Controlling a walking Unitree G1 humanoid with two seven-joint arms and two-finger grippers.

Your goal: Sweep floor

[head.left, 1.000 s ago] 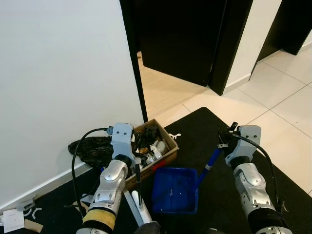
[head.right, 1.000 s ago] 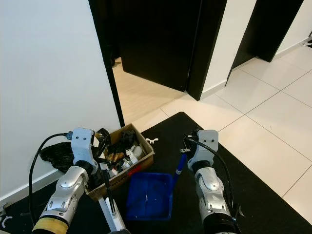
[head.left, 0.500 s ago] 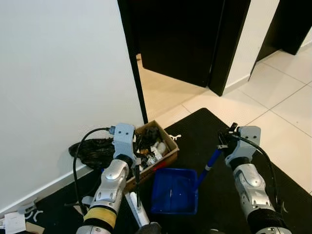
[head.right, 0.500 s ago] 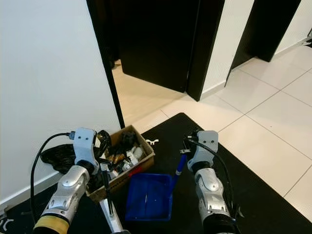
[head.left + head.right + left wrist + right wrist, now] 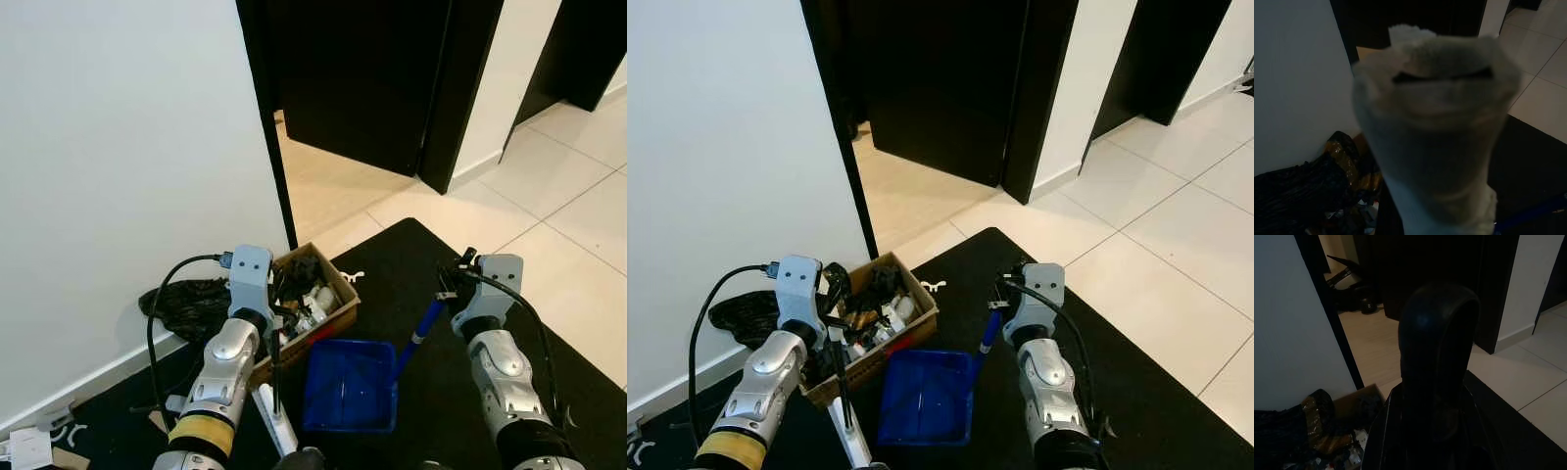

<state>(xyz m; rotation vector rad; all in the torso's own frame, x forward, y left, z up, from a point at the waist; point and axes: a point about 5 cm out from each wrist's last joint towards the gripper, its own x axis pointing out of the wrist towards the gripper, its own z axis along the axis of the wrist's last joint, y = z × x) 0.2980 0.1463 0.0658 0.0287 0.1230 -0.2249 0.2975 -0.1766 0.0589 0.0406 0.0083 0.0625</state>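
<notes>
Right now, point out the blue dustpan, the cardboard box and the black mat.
blue dustpan (image 5: 350, 385), left eye view, middle of its pan
cardboard box (image 5: 335, 315), left eye view, its front wall
black mat (image 5: 402, 257), left eye view, bare far part

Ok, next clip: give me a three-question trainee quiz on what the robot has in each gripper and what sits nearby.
1. True or false: the blue dustpan lies on white tile.
2. Which gripper holds the dustpan's handle? A) left gripper B) right gripper
3. Fill in: the cardboard box of clutter stands beside the white ____.

Key: 1 false, it lies on the black mat; 2 B; 3 wall.
</notes>
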